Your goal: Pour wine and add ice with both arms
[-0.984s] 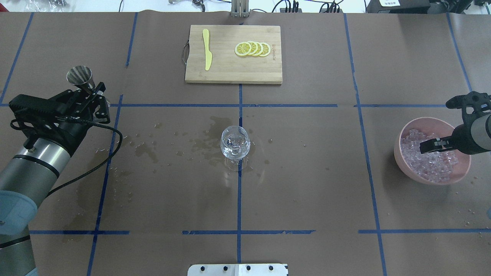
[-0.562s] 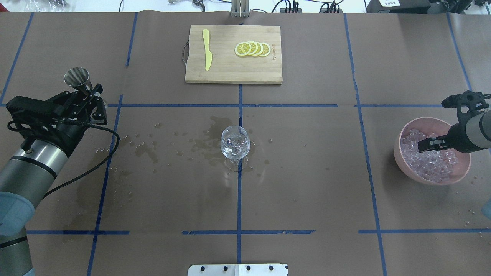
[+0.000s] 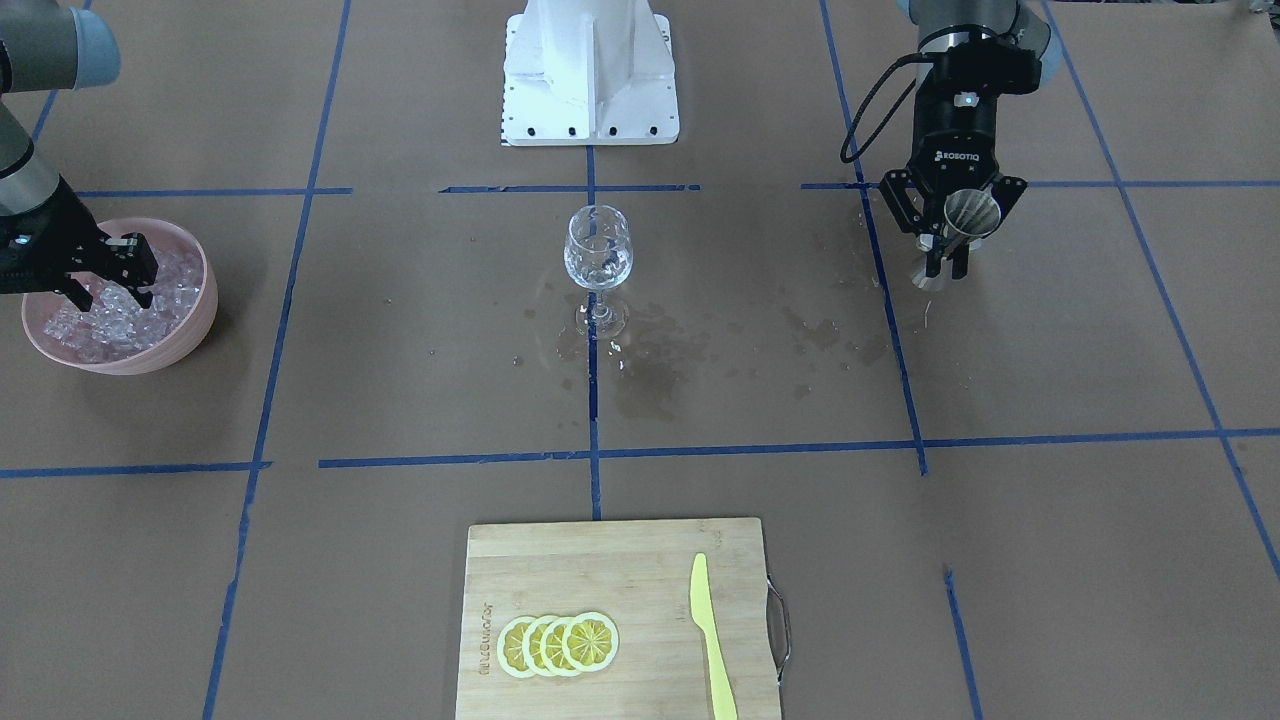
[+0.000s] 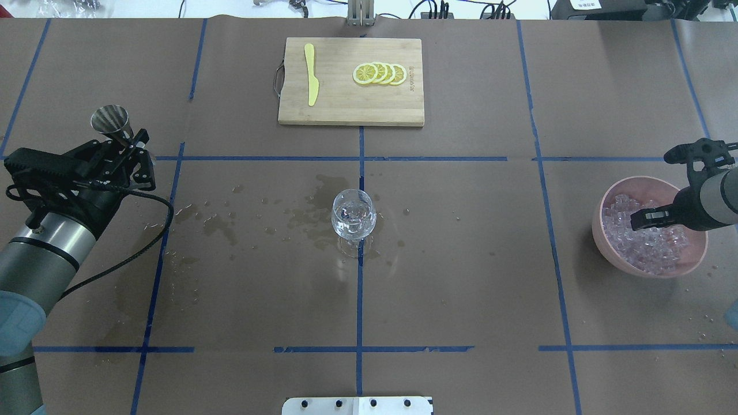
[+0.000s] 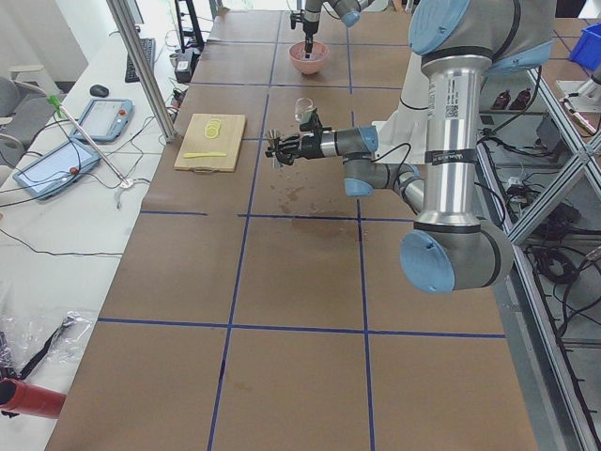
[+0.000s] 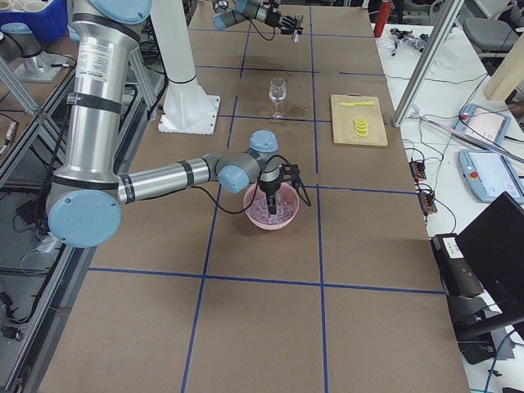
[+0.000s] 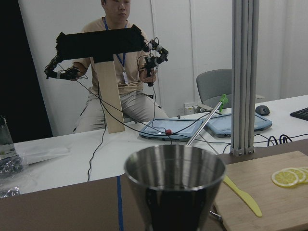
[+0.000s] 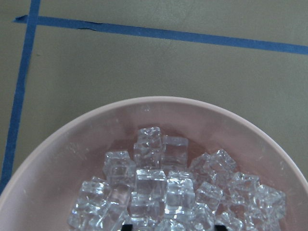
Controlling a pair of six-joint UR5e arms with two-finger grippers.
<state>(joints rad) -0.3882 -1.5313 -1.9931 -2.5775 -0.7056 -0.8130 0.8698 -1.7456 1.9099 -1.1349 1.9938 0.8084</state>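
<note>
My left gripper (image 4: 128, 145) is shut on a steel jigger (image 4: 109, 119), held upright at the table's left; it also shows in the front view (image 3: 966, 212) and stands at the bottom centre of the left wrist view (image 7: 175, 185). No liquid shows inside it. A clear stemmed glass (image 4: 353, 214) stands at the table's centre (image 3: 598, 248), with glittering clear contents. My right gripper (image 4: 636, 220) is open, tips down in the ice (image 4: 651, 245) heaped in a pink bowl (image 4: 611, 253). The right wrist view shows the ice (image 8: 163, 187) and the bowl's wall (image 8: 72, 144).
A wooden cutting board (image 4: 346, 109) at the far centre carries a yellow knife (image 4: 311, 75) and lemon slices (image 4: 379, 74). Wet stains (image 4: 219, 225) spread over the brown paper left of the glass. The white pedestal (image 3: 590, 70) stands at the near edge.
My left gripper has moved a little left with the jigger, away from the glass. My right gripper has stayed over the ice with only a small shift.
</note>
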